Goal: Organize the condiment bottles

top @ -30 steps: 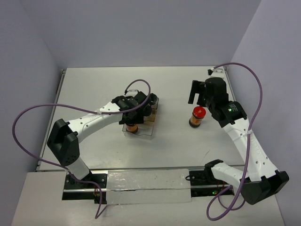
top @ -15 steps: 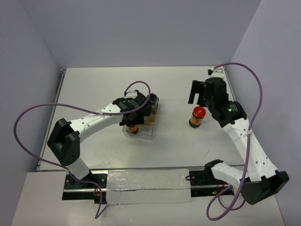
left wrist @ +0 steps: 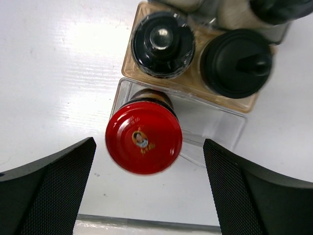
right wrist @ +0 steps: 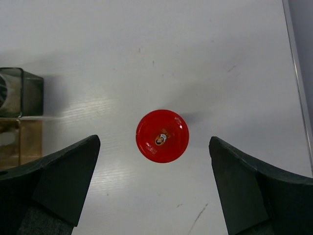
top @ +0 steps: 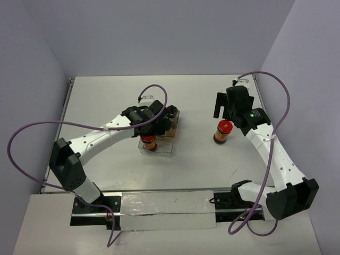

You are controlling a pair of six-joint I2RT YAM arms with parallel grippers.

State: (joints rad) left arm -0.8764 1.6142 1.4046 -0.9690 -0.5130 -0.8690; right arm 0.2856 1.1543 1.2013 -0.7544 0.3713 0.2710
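Red-capped jar (left wrist: 143, 137) stands in near end of tray (left wrist: 230, 128); we see left gripper (left wrist: 149, 188) straight above, jaws wide, empty; right gripper (right wrist: 154, 183) likewise over second jar (right wrist: 162, 135) beside tray

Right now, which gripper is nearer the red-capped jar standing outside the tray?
Right. The right gripper hangs open directly above the red-capped jar; the left gripper is off to its left, open over the tray.

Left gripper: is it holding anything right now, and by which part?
Nothing. The left gripper is open, its fingers clear on both sides of the red-capped jar standing in the tray.
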